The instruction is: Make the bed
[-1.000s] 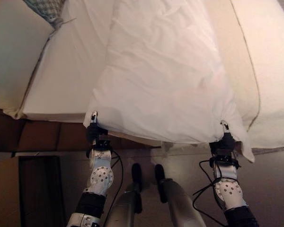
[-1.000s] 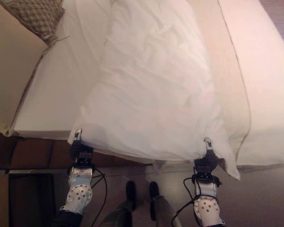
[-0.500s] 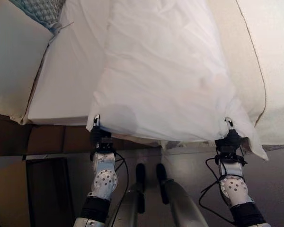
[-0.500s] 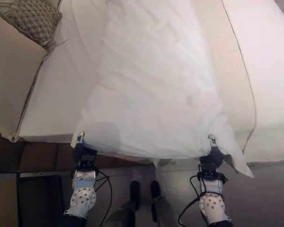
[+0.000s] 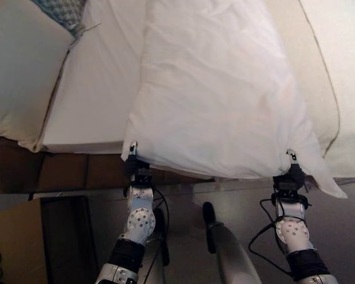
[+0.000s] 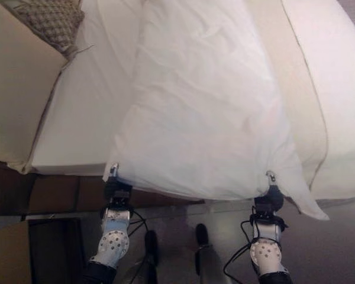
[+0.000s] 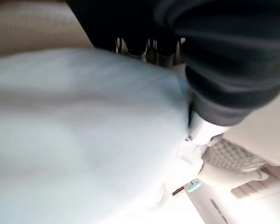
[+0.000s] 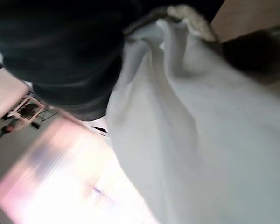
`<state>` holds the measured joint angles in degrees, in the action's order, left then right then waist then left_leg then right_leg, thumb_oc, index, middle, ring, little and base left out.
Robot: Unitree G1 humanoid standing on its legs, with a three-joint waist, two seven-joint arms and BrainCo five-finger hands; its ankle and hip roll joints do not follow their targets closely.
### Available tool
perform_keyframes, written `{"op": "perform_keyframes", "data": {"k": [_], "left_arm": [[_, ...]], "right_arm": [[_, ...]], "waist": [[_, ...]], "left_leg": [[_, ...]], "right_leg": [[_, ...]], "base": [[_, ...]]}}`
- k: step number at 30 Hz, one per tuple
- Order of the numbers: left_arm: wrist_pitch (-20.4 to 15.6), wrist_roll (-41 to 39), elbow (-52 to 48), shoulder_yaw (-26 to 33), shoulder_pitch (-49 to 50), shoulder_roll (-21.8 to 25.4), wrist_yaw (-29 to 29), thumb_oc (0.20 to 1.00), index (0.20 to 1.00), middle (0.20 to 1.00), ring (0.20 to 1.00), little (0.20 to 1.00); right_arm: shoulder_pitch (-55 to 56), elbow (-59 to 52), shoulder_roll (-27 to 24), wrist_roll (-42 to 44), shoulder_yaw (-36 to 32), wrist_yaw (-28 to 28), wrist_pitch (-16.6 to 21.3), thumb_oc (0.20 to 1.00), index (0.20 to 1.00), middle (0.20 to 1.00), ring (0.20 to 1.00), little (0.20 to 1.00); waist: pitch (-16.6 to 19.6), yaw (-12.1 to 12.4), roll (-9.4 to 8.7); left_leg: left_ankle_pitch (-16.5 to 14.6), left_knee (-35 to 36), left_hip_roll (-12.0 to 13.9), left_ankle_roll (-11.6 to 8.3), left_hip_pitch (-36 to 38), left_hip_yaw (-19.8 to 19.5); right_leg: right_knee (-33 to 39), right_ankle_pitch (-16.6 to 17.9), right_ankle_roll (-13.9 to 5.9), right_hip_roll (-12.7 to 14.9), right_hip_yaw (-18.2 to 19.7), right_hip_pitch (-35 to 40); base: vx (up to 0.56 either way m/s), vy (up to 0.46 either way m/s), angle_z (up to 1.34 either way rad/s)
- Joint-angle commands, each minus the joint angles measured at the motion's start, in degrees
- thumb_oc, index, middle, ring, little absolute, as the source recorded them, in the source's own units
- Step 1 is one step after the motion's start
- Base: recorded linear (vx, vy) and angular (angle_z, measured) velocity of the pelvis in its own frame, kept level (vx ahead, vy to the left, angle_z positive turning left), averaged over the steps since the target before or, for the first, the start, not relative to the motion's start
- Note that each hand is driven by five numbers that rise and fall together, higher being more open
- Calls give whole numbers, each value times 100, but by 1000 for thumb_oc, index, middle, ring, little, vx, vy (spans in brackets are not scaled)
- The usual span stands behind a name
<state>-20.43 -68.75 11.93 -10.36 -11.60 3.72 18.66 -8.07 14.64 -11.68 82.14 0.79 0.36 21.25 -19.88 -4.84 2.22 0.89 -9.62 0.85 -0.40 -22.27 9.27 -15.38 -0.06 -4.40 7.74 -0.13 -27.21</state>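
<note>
White sheet (image 5: 219,100) is pinched at its lower corners by left hand (image 5: 134,161) and right hand (image 5: 293,173), lying narrow down mid-frame; a strip of mattress (image 5: 89,89) on the left remains uncovered.

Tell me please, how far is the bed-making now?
Done: the white duvet already lies along the middle of the mattress. In hand: the left hand and right hand each pinch a near corner of it at the bed's edge. Left: the duvet leaves the mattress bare on the left, and the patterned cushion sits off at the far left corner.
</note>
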Motion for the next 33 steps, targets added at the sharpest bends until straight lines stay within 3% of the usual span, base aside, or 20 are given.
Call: {"op": "perform_keyframes", "data": {"k": [1,6,12,20,26,29,33], "left_arm": [[-201,255,-654,350,258,440,-165,200,200,200,200,200],[-288,104,-508,380,270,278,-11,200,200,200,200,200],[-354,-62,-214,369,-5,105,245,200,200,200,200,200],[-470,71,-806,413,-785,369,112,200,200,200,200,200],[-386,52,-1283,907,-26,467,-317,200,200,200,200,200],[-302,99,-1124,1150,486,484,-432,200,200,200,200,200],[-72,283,-198,1287,1041,454,-512,200,200,200,200,200]], "right_arm": [[125,-182,-87,-219,33,150,53,200,200,200,200,200],[62,204,-59,-255,24,7,-2,200,200,200,200,200],[-355,472,-181,-493,28,-382,79,200,200,200,200,200],[-968,-445,-573,-901,84,-684,336,200,200,200,200,200],[-325,-1044,-559,-870,-145,-187,185,200,200,200,200,200],[203,-762,-447,-901,-292,82,37,200,200,200,200,200],[635,509,-234,-1009,-296,365,-326,200,200,200,200,200]], "waist": [[250,-138,50],[280,-98,30],[473,-38,45],[642,-41,7],[557,12,-93],[459,28,-102],[309,58,-111]], "left_leg": [[189,206,-132,-182,-51,-460],[205,147,-112,-207,-148,-506],[472,444,53,-358,-172,-480],[585,651,77,-353,-173,-540],[475,404,37,-306,-271,-587],[485,397,24,-298,-310,-566],[485,394,30,-275,-327,-515]], "right_leg": [[557,263,-199,-573,872,113],[482,160,-179,-514,751,197],[710,209,-198,-575,599,228],[722,246,-202,-662,585,134],[618,257,-198,-673,597,73],[622,275,-215,-637,571,60],[686,314,-250,-573,509,78]], "base": [[-23,94,-14],[-51,6,27],[-47,-121,-3],[-30,-51,0],[-28,-9,6],[-28,16,6],[-14,28,2]]}}
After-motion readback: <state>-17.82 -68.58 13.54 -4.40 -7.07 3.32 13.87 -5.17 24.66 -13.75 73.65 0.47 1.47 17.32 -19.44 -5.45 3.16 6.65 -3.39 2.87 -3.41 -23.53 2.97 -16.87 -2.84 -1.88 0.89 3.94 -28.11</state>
